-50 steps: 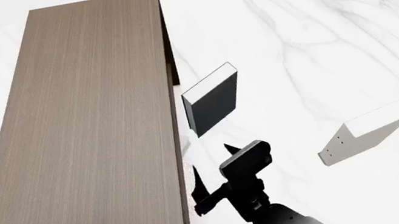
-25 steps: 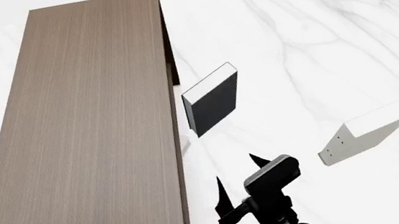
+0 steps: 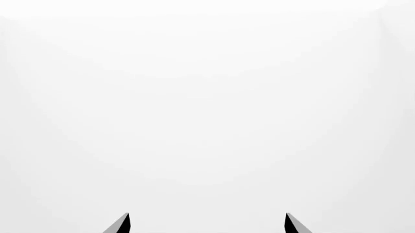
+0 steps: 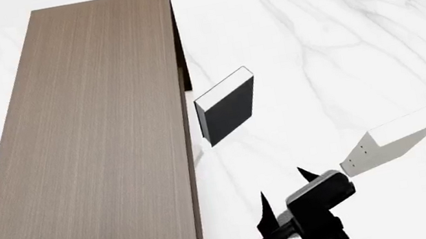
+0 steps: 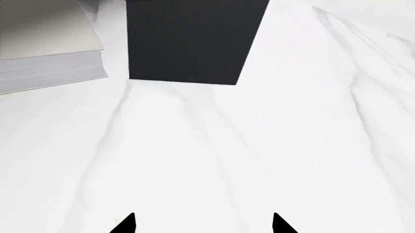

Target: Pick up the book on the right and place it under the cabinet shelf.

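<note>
- The right tool [image 4: 285, 191] hangs over the white marble bench [image 4: 339, 38], its two fingers spread with nothing between them.
- It sits just beside the near corner of the cabinet shelf [image 4: 95, 147], with the thicker white book [image 4: 388, 141] close on its other side.
- In the right wrist view, a dark book [image 5: 191, 41] stands ahead of the tool [image 5: 202, 223].
- Next to that dark book lies a flat, pale one [image 5: 45, 39] with white page edges; this may be the book, though I cannot be sure.
- It is well apart from the tool's tips.
- The left tool [image 3: 207, 223] is also spread, and faces plain white.
</note>
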